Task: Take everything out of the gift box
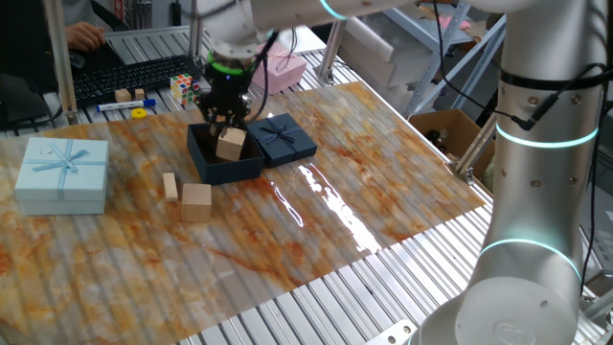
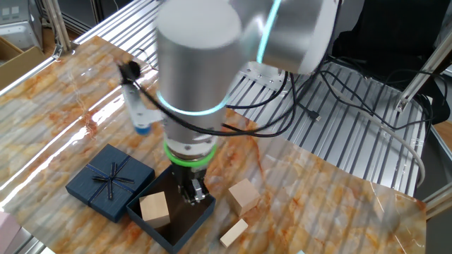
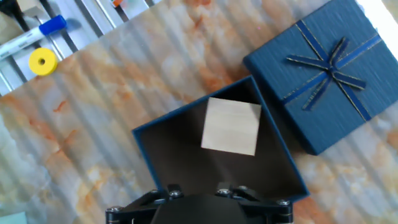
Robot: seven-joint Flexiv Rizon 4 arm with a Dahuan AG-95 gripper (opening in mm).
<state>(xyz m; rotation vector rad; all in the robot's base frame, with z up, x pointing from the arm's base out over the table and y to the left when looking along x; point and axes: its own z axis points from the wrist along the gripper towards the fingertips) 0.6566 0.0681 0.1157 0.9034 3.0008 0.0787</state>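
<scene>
The navy gift box stands open on the marbled mat, with one pale wooden block inside it. The box and block also show in the other fixed view, and in the hand view the block lies inside the box. The navy lid with its bow lies right beside the box. My gripper hovers just over the box, next to the block, and holds nothing; its jaws look slightly apart. A wooden cube and a thin slab lie on the mat outside the box.
A light blue ribboned box stands at the mat's left. A pink box, a puzzle cube, a yellow ring and a marker lie beyond the mat on the slatted table.
</scene>
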